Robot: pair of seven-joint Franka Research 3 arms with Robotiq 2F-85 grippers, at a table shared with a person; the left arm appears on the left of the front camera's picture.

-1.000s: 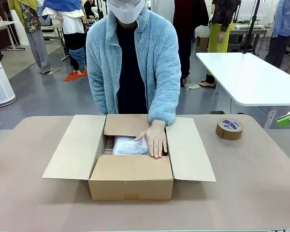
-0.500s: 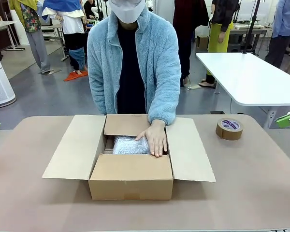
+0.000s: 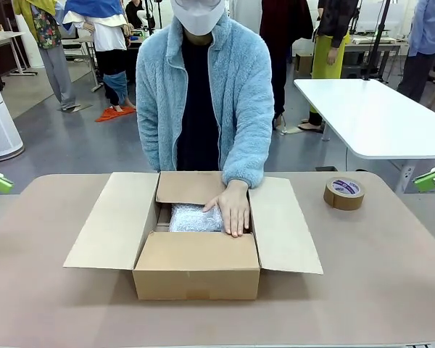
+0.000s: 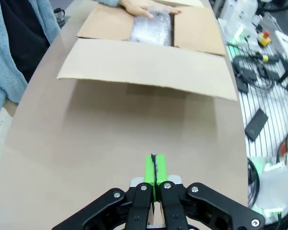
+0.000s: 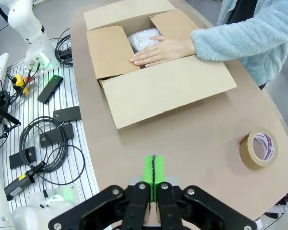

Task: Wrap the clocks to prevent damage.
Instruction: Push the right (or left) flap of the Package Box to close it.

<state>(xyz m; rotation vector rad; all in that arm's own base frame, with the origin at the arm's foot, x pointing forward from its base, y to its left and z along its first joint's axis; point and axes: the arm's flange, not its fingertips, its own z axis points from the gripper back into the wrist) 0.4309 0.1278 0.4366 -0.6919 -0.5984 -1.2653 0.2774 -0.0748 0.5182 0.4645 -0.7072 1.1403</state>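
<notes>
Hand (image 3: 234, 209) of the person: open and flat, palm down, fingers together and pointing toward the robot's side, gripping nothing. Rests on the right end of the bubble-wrapped bundle (image 3: 194, 217), in the same pose and spot as a second ago. Bundle likewise unmoved, down inside the open cardboard box (image 3: 196, 274), between the far and near inner flaps.

Changed since then: left gripper (image 3: 0, 183) now pokes slightly farther in at the left edge of the front view, green pad tilted, where only a sliver showed before. Blue fleece jacket (image 3: 239, 94) also shifted a touch toward the picture's right. Right gripper (image 3: 426, 181) unchanged at the right edge, out beyond the tape roll (image 3: 344, 193).

Both grippers pinched fully closed, green pads meeting with nothing between them, well apart from the box and over the bare table (image 3: 362, 290) in the wrist views.

Bundle lies flat, long axis apparently running side to side across the box, parallel to the table's near edge. Right end hidden under the hand, near edge tucked below the near flap, so full outline cannot be told.
</notes>
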